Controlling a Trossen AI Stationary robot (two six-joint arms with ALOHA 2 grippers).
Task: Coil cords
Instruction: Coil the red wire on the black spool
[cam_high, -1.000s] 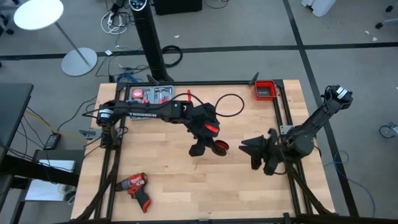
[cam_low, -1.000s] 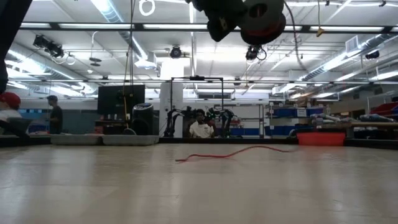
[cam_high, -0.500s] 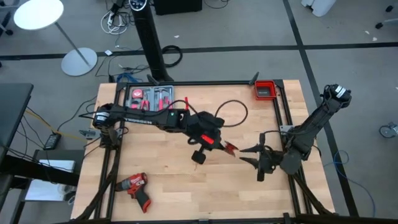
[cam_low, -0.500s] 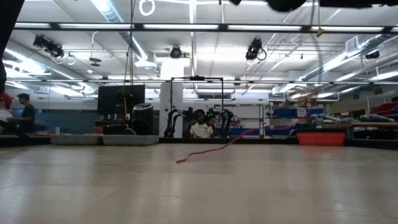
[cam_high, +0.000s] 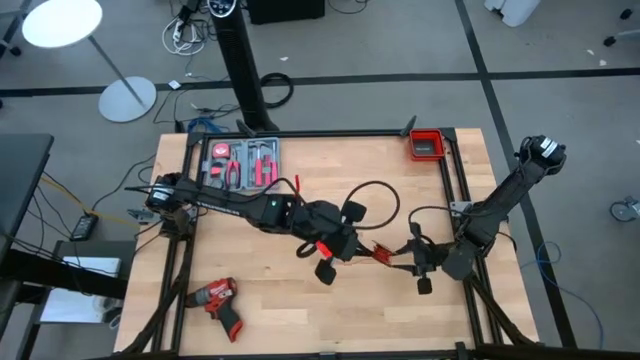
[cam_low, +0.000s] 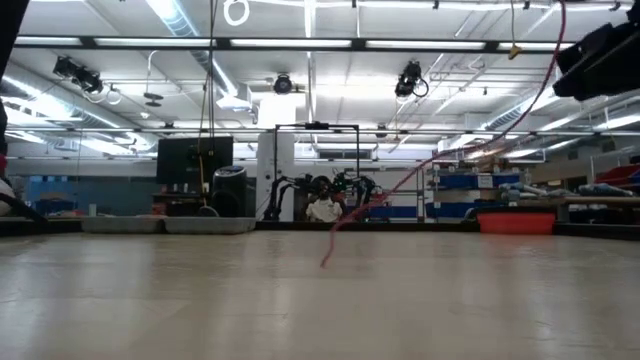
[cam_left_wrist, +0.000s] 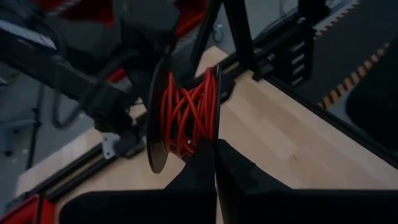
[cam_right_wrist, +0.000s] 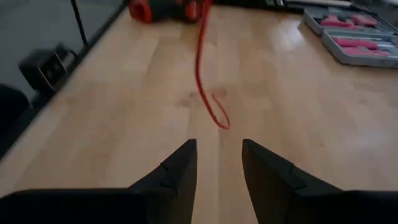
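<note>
- The left claw (cam_high: 345, 243) is clamped on a black spool (cam_left_wrist: 183, 112) wound with the red wire (cam_left_wrist: 186, 109), held above the middle of the tabletop (cam_high: 270, 300); in the left wrist view the closed fingers grip the spool's lower edge.
- A loose length of red wire runs from the spool back under the left claw, away from the right claw (cam_high: 418, 262); the right wrist view shows it trailing down to the wood and ending in a small hook-shaped curl ahead of that claw's fingers (cam_right_wrist: 177, 171).
- In the low view the wire slants up from its tip on the tabletop to the upper right.
- The black cable (cam_high: 372, 190) arches in a loop above the left claw; it is the left arm's own wiring.
- The right claw stands apart and empty, low and near the spool on its right, pointing toward it.
- Risk: the wire end is free, so a turn of the spool could whip it sideways out of the right claw's reach, or slack windings could slip off the spool's rim.
- Risk: the two claws are close together; a quick move could knock them, or snag the black cable's loop.
- The left arm reaches far out across the tabletop, nearly extended; the right arm folds down from its base at the edge.
</note>
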